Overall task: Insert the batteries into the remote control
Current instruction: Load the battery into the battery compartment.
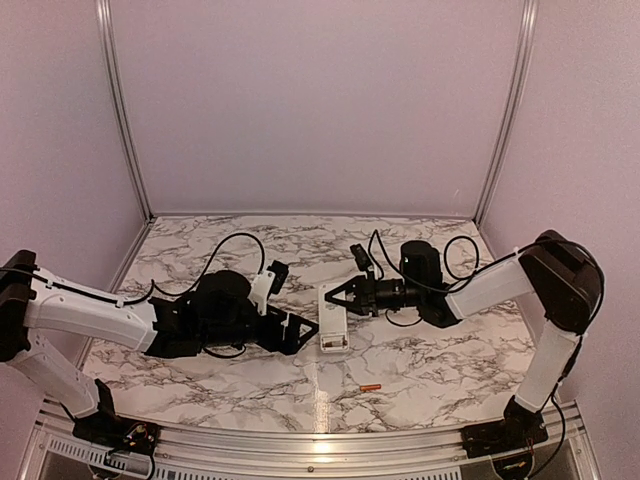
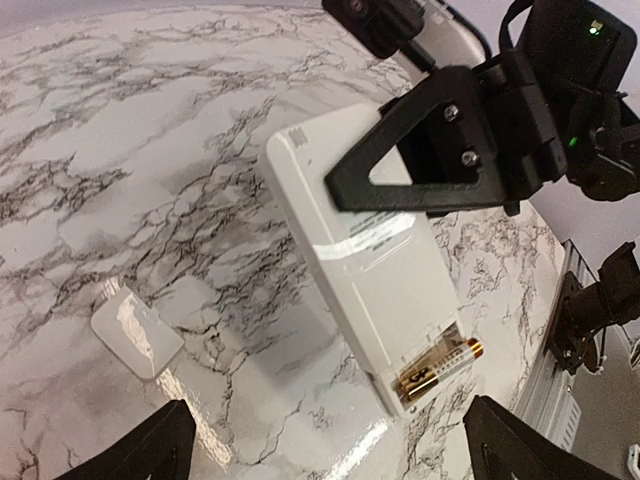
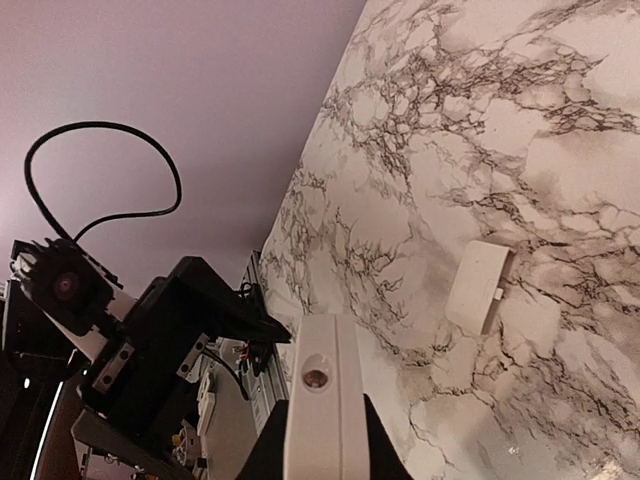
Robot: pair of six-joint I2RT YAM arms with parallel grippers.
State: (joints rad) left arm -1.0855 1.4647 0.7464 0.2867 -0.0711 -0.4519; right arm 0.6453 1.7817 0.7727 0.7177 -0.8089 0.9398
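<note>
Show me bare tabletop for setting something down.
Bare marble table: the far strip along the back wall, the near-left corner below the left arm, and near-right beyond the orange battery. Crowded: the centre, where left gripper and right gripper meet at the remote control.

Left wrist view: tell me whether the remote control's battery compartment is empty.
No, a gold battery lies in the open compartment at the end of the remote control.
</note>
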